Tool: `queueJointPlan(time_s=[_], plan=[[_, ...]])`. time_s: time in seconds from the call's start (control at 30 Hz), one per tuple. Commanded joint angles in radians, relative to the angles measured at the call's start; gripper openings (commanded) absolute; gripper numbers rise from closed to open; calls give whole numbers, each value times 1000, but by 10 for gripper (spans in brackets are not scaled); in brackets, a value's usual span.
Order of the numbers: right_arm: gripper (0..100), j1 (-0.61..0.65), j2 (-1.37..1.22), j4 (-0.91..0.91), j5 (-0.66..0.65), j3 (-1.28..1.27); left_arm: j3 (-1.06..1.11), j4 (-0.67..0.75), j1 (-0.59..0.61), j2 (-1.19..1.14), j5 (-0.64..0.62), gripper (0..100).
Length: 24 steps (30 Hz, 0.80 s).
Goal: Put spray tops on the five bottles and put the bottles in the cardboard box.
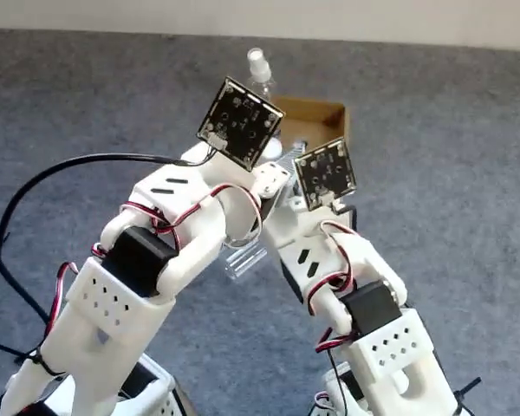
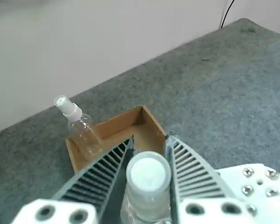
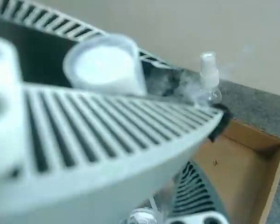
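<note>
Left gripper [image 2: 149, 140]: fingers [image 2: 107, 168] narrow, clamped on a bottle [image 2: 148, 175] with its white top up. In the high view it is held near the 7 o'clock side of the box [image 2: 149, 128], probably so the right gripper [image 3: 198, 154] can work the top. Right grip: cannot tell. Second bottle [image 2: 79, 126], spray top on, stands upright at the box's 10 o'clock corner; inside or outside unclear. No legible writing.

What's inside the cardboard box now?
One clear bottle with a spray top seems to stand in one corner, bare floor beside. The left gripper and its white-capped load cover the rest of the box.
</note>
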<state>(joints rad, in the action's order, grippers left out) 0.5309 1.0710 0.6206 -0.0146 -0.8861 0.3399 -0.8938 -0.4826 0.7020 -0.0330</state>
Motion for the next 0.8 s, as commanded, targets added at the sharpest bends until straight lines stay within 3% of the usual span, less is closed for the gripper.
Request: queueJointPlan(time_s=[0.0,0.1,0.23,0.67,0.77], plan=[[4,5,4,4,-15,59,1,-12,36,13,11,106],[4,5,4,4,-17,59,-25,-12,35,19,11,131],[4,5,4,4,-51,59,-113,-114,39,13,11,186],[4,2,4,4,-55,54,-340,-219,44,19,60,190],[4,-35,-2,4,-55,54,-360,-219,117,44,60,185]])
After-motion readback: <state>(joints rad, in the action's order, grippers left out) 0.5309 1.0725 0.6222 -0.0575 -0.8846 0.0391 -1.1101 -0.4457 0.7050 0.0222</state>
